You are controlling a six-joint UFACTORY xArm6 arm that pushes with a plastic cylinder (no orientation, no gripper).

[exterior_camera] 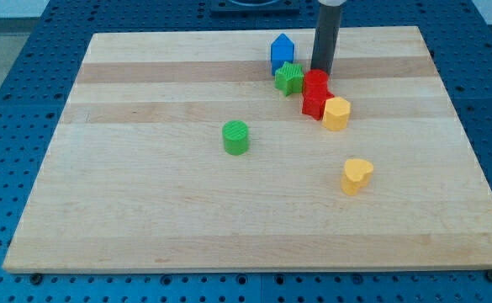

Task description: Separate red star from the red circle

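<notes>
Jaws do not exist on this arm; it ends in a bare rod, and my tip [320,72] stands at the back of the cluster. Going left to right: the green cylinder [236,137] sits alone at about 8 o'clock from the cluster, well apart. Then the blue house-shaped block [282,51], the green star [289,77], and the red circle [316,82] just under my tip, touching the red star [314,104] at its 6 o'clock. Separation looks not yet begun. The yellow hexagon [336,114] touches the red star at 4 o'clock; the yellow heart [356,175] lies further toward 5. Open board [145,210] lies from 6 to 8 o'clock; the far edge is near.
</notes>
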